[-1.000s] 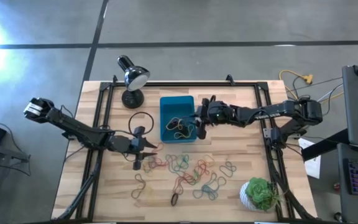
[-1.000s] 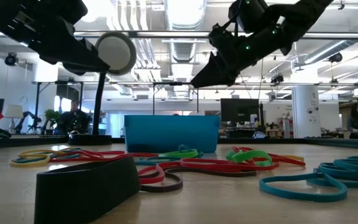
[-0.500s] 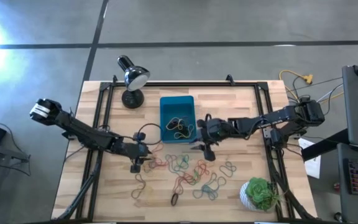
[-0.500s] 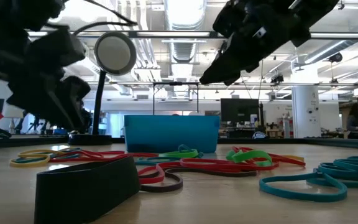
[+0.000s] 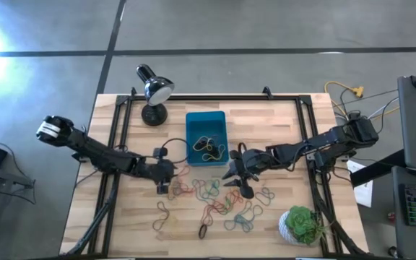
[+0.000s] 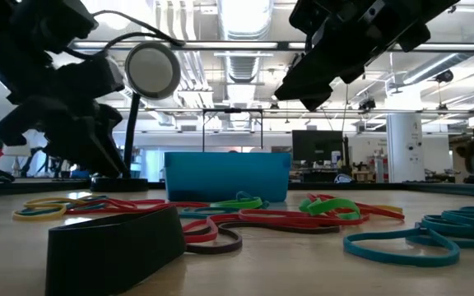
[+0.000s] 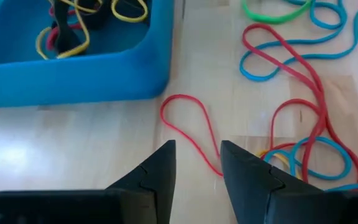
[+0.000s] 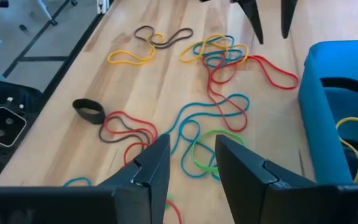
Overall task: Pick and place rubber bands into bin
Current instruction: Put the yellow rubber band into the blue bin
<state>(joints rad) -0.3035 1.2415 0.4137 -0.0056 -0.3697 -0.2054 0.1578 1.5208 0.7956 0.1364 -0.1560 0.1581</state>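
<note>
Rubber bands (image 5: 215, 198) in red, green, blue, yellow and brown lie scattered on the wooden table near the teal bin (image 5: 206, 137), which holds a few yellow, red and black bands (image 7: 67, 31). My left gripper (image 5: 166, 177) is open just off the bin's near left corner, its fingertips either side of a red band's loop (image 7: 191, 127). My right gripper (image 5: 238, 179) is open above the right part of the pile, over a green band (image 8: 207, 149) and blue ones. In the low view both grippers (image 6: 97, 152) (image 6: 295, 86) stand above the table.
A black desk lamp (image 5: 154, 90) stands at the far left beside the bin. A green plant in a white pot (image 5: 302, 225) sits at the near right corner. A thick black band (image 5: 203, 232) lies beside a red and a brown band near the front edge. Black frame rails (image 5: 118, 137) run along both sides.
My right gripper has left the bin's right wall and moved toward the near edge, coming over the pile of bands. My left gripper has come down and shifted slightly toward the bands. The bands on the table lie as before.
</note>
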